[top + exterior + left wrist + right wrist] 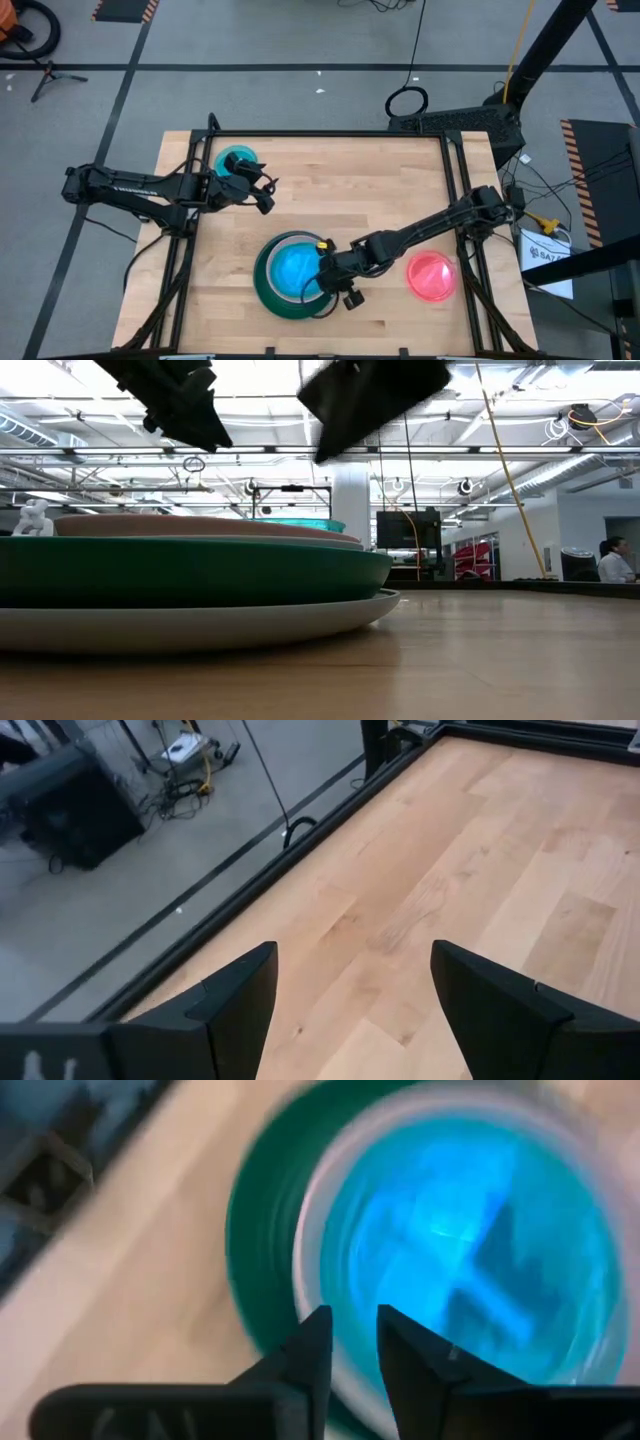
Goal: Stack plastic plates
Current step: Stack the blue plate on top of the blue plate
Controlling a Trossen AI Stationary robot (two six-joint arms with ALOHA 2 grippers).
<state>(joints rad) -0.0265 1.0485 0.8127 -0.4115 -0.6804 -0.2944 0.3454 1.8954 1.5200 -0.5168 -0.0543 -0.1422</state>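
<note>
Stack: a pile of plates (290,278) sits at the near edge of the wooden table (380,180), a little left of centre; seen from table height, a pale grey plate (300,618) lies at the bottom, a dark green plate (200,570) on it, a thin whitish one and a salmon-pink plate (190,526) above
Top of stack: a clear cyan plate (297,268) lies uppermost, inside the whitish rim
Right claw (325,285): over the right edge of the stack, its fingers (310,1350) narrowed to a slim gap and holding nothing, above the rim of the cyan plate (470,1240)
Red plate (432,277): alone on the table to the right of the stack, well apart from it, near the right rail
Left claw (262,190): hovers farther back on the left side, fingers (240,995) spread wide over bare wood, empty
Second cyan plate (236,160): in the far left corner, just behind the left claw
Background: a seated person (612,560) far off in the room beyond the table
</note>
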